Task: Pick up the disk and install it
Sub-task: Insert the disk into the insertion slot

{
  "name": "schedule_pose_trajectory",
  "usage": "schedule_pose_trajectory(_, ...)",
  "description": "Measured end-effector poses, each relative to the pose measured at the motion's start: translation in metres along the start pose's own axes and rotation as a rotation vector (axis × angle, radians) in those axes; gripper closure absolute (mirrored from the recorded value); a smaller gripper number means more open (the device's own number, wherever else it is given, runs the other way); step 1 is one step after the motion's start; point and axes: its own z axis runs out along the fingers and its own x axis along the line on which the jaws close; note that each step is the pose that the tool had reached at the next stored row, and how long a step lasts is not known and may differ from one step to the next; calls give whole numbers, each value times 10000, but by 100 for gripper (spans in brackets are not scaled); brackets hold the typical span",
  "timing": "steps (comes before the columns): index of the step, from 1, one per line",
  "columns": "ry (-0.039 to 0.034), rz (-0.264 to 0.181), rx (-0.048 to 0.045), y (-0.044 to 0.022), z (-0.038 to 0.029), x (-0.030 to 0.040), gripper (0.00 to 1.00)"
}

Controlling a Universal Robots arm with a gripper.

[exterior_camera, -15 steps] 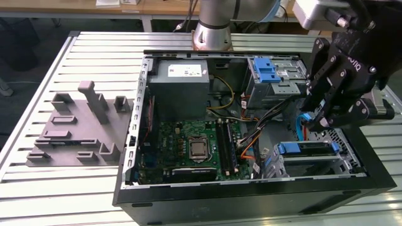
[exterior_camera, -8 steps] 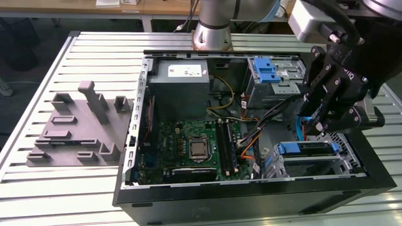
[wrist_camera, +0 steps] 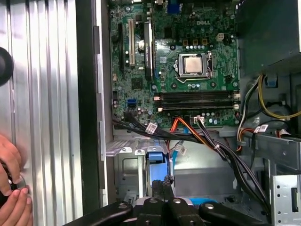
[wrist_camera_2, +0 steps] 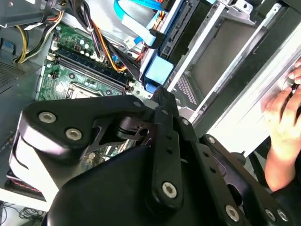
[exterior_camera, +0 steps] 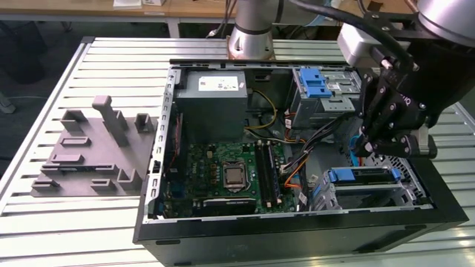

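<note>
The disk (exterior_camera: pixel 364 176) lies edge-on in the lower drive cage at the front corner of the open computer case (exterior_camera: pixel 159 167), on the exterior view's right. Its blue carrier bracket (exterior_camera: pixel 341 176) faces the motherboard. My black gripper (exterior_camera: pixel 375 149) hangs just above that cage. In the first wrist view my gripper (wrist_camera: pixel 161 186) is shut, its tips right by the blue carrier tab (wrist_camera: pixel 156 157), with nothing visible between them. The second wrist view shows my gripper (wrist_camera_2: pixel 162 96) just short of the same blue tab (wrist_camera_2: pixel 159 70).
The green motherboard (exterior_camera: pixel 230 172), a bundle of cables (wrist_camera: pixel 211 141) and the grey power supply box (exterior_camera: pixel 211 105) crowd the case. An upper bay with a blue ridged latch (exterior_camera: pixel 315 82) stands behind the gripper. A grey fixture (exterior_camera: pixel 97 150) sits on the slatted table. A person's hands (wrist_camera: pixel 11 188) rest beside the case.
</note>
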Motion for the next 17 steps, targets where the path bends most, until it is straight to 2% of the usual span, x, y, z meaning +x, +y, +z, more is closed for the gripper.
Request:
schedule_pose_trajectory(4,9,-10,3,-2,44,-1,89)
schedule_pose_trajectory(13,7,-14,3,-11,204,-2,89)
schedule_pose_trajectory(17,13,-14,3,-12,209,-2,89)
